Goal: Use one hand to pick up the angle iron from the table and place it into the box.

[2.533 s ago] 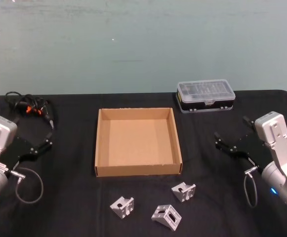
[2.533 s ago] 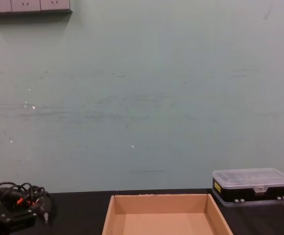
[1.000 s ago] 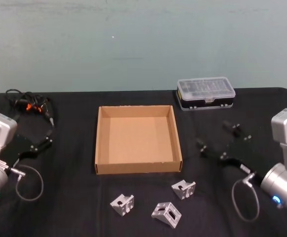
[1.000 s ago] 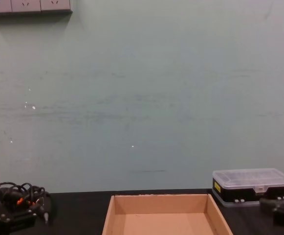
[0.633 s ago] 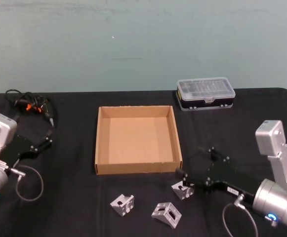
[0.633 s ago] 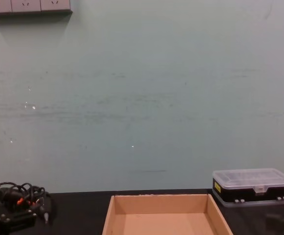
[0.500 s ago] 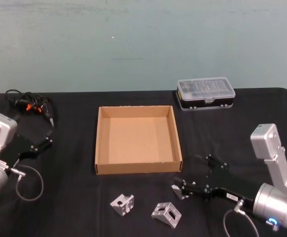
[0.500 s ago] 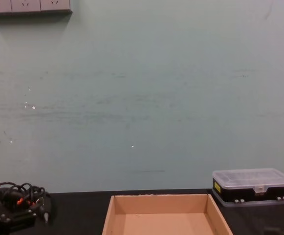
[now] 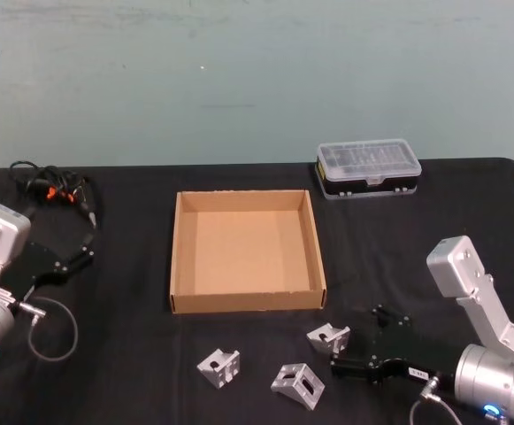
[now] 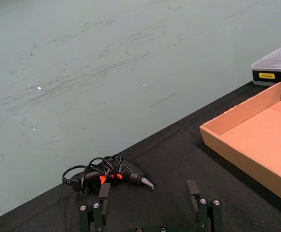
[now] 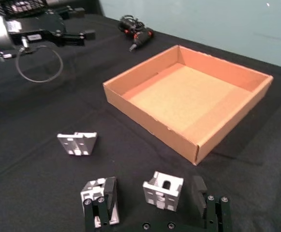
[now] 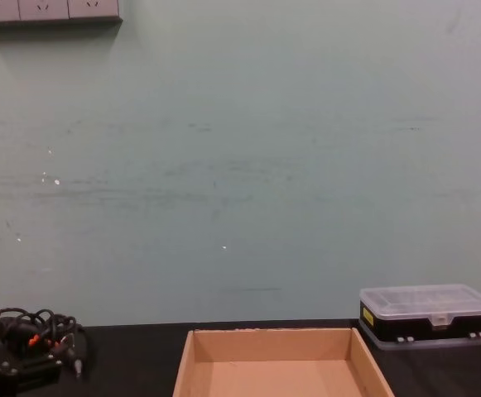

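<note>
Right gripper (image 9: 358,341) has swung down and inward from the far right side of the table (image 9: 133,354); it now sits low, at the rightmost angle iron (image 9: 328,340). Box, brackets and left arm unchanged.

Left to right:
- Left gripper (image 9: 72,258) parked at the left edge, well apart from everything. In the left wrist view its fingers (image 10: 103,192) stand wide apart with nothing between them.
- Cable bundle (image 9: 53,188) at far left, not involved.
- Box (image 9: 172,266) centre, empty, walls low.
- Two spare brackets on the table in front of the box: left bracket (image 9: 218,369) and middle bracket (image 9: 297,385).
- Target angle iron lies on the table just in front of the box's front right corner, near it but not touching.

Key relation: the right wrist view puts the angle iron (image 11: 163,190) squarely between the spread fingers of the right gripper (image 11: 153,195), gap either side, nothing gripped. It's stubby, with no clear long axis; a slotted face points back toward the wrist. The box (image 11: 150,123) lies straight beyond it. Right arm is clearly the nearer one. Judgement: moving forward and down onto the angle iron is next, then closing.

- Case (image 9: 369,168) behind and to the right of the box, irrelevant.

Hard to tell: black fingers blend into the black table in the head view; fingertip height over the table unclear. The middle bracket (image 11: 96,192) is partly hidden behind one finger, close enough to risk a nudge.
</note>
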You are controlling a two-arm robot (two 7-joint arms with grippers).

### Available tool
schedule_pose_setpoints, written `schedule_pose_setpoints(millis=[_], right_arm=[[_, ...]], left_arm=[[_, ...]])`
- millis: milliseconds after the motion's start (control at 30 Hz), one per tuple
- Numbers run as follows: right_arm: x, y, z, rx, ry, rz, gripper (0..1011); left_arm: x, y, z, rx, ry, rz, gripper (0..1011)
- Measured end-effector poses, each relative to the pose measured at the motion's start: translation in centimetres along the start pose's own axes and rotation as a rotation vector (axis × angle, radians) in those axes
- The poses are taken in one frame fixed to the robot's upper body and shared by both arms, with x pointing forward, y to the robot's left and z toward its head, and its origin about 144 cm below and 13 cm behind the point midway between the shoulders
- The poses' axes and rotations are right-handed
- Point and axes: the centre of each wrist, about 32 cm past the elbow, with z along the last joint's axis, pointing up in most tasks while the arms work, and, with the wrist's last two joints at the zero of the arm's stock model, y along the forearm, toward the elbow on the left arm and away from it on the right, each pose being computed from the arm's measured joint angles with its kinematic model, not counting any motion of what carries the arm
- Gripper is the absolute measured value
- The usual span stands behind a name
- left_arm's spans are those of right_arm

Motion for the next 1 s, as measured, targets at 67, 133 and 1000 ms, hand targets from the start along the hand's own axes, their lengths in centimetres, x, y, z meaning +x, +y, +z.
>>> schedule_pose_setpoints(millis=[67, 133, 1000], right_arm=[[0.0, 0.1, 0.0, -0.009, 0.008, -0.010, 1000], [-0.1, 0.3, -0.1, -0.021, 0.020, -0.024, 1000], [0.0, 2.4, 0.2, -0.093, 0.092, -0.036, 1000]], left_arm=[[0.0, 0.0, 0.0, 0.000, 0.000, 0.000, 1000], [0.0, 0.0, 0.0, 0.000, 0.000, 0.000, 1000], [0.0, 0.0, 0.0, 0.000, 0.000, 0.000, 1000]])
